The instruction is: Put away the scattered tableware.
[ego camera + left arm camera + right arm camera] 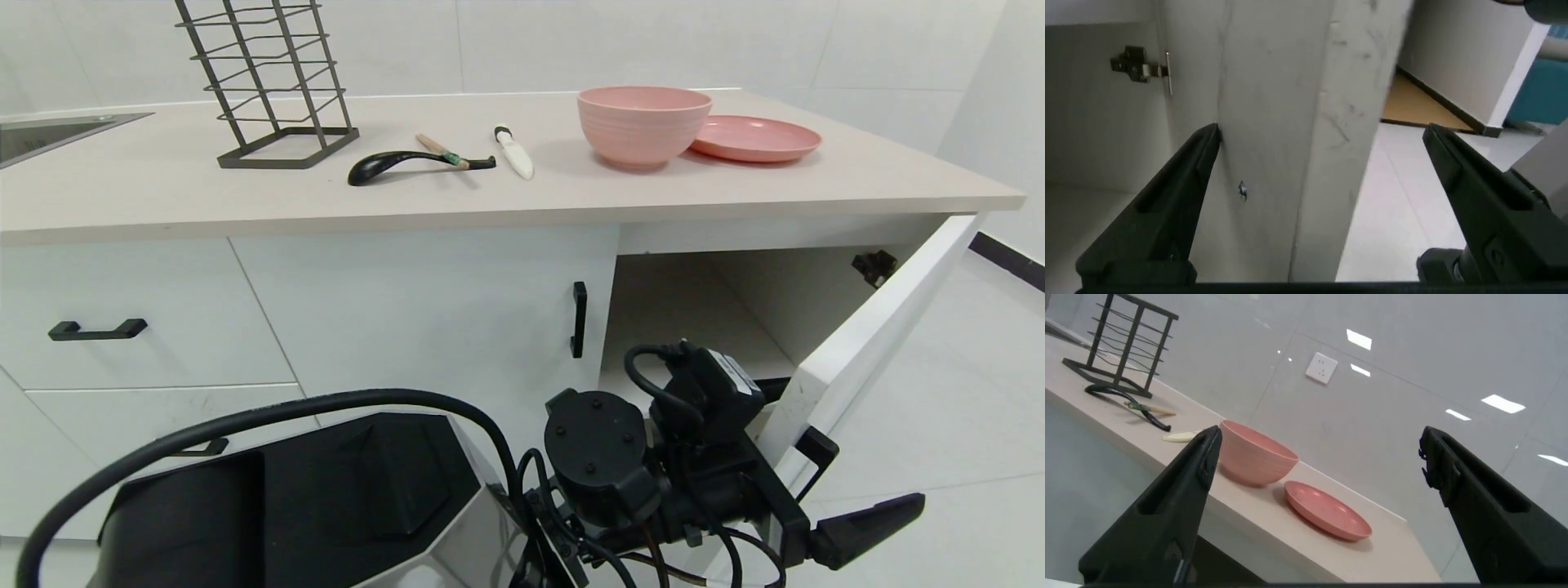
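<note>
While left claw (1321, 135) and right claw (1321, 434) gape empty, ribbed pink bowl (642, 126) just beside shallow pink plate (759, 137).

Bright, even overhead light, soft shadows beside the pink bowl (643, 122) and black spoon (384, 166) on the countertop (163, 180), lamp glare patches on glossy wall tiles (1360, 339), dimmer cabinet interior (694, 302), wide-angle bowing toward the head view's edges.

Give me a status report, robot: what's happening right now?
Left gripper open, straddling open cabinet door edge. Right gripper open, empty. Pink bowl, plate, spoon on the counter.
</note>
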### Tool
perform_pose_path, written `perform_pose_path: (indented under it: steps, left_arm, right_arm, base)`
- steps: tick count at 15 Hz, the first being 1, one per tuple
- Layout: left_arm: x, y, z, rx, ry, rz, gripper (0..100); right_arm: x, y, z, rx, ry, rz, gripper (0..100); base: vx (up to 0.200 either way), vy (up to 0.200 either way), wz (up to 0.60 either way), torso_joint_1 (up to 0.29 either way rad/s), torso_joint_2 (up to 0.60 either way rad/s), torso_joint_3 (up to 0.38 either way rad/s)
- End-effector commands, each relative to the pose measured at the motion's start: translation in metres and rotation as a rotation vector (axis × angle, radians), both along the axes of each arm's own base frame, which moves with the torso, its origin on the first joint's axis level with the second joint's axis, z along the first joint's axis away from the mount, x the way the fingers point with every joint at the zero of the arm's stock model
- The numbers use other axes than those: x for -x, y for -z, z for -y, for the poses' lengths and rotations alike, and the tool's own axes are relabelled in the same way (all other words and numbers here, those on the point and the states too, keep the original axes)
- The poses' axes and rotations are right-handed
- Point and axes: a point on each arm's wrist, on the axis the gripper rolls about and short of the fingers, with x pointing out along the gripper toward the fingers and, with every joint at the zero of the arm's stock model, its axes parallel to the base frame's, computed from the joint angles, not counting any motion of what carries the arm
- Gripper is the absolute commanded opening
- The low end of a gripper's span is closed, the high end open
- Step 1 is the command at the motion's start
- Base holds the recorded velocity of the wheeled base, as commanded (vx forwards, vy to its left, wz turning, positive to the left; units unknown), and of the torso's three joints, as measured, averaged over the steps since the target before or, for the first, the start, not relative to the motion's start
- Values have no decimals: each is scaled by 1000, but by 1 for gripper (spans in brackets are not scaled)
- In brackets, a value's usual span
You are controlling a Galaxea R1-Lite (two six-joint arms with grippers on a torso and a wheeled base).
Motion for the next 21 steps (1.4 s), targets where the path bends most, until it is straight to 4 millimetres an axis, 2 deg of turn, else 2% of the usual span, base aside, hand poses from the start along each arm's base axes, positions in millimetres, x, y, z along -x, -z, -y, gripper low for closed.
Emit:
perform_pose_path:
  steps: [1,5,7,10,15,21]
  left_arm:
    - [-8,-1,2,34,-4,-71,100]
    - [-13,-3,0,69,11,-123,100]
    - [-36,-1,3,112,-38,-45,100]
    - [-48,0,5,133,-59,-21,100]
    - [-40,1,10,131,-40,-18,100]
    - [-9,1,28,129,31,-9,100]
  right_arm:
    - [-1,1,0,0,-2,-6,100]
    - [0,1,0,1,-3,-5,100]
    - [0,1,-1,1,-4,-3,100]
    - [1,1,-1,2,-10,1,100]
    - [2,0,-2,3,-18,6,100]
    - [2,-5,-2,0,-17,24,100]
  base:
    - [0,0,0,0,0,0]
    - [-200,0,0,7,0,4]
    - [-100,0,0,-1,-1,1]
    - [0,0,0,0,0,0]
    - [0,0,0,0,0,0]
    - [0,0,0,0,0,0]
